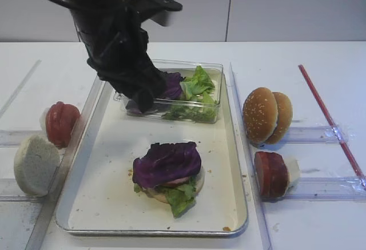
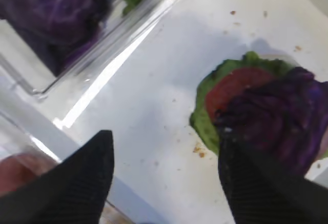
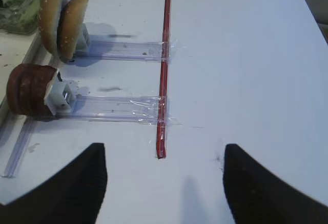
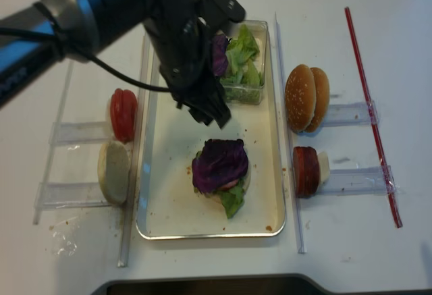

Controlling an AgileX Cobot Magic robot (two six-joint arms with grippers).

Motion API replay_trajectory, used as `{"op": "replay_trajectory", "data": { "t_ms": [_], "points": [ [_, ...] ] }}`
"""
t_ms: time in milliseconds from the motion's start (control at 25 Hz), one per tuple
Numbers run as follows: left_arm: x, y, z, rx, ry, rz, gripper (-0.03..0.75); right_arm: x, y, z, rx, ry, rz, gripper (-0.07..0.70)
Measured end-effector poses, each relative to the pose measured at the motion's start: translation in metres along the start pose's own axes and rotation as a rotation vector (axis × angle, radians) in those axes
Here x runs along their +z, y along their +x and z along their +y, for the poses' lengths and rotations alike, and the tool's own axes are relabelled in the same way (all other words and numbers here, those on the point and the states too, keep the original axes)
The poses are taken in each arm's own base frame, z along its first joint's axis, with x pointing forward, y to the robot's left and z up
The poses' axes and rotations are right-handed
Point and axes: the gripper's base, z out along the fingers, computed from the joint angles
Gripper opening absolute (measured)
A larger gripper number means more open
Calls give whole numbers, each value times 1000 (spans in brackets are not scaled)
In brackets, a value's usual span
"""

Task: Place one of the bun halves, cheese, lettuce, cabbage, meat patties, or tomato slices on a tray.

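Left pincer (image 2: 164, 183): parted wide, empty, above silver-rimmed cream tray (image 1: 108, 204) beside dark purple crinkled cabbage leaf (image 1: 167, 163) atop stack. Right pincer (image 3: 165, 183): parted, empty. Next layer: centre squarely.

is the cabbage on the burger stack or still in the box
On the stack: a cabbage leaf lies spread on top, on the tray. More purple leaf remains in the box.

Tray (image 1: 235, 164), silver rim, cream floor, fills frame centre. Lower centre of it: purple cabbage leaf (image 1: 167, 163) draped flat over a stack, lettuce (image 1: 179, 197) poking out below. Sesame bun halves (image 1: 266, 115) stand on edge at right, off the tray; a pale one (image 1: 34, 165) at lower left.
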Motion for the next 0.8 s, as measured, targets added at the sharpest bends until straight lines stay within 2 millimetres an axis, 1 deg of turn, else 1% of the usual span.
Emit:
{"op": "replay_trajectory", "data": {
  "t_ms": [280,520,680,800],
  "points": [
    [-21,19,52,-155,-45,-32,408,0,0,0,-2,0,0,499],
    [-37,45,96,-299,-89,-30,408,0,0,0,-2,0,0,498],
    [-42,64,121,-388,-109,-5,408,0,0,0,-2,0,0,498],
    [-48,76,135,-443,-128,-7,408,0,0,0,-4,0,0,498]
  ]
}}
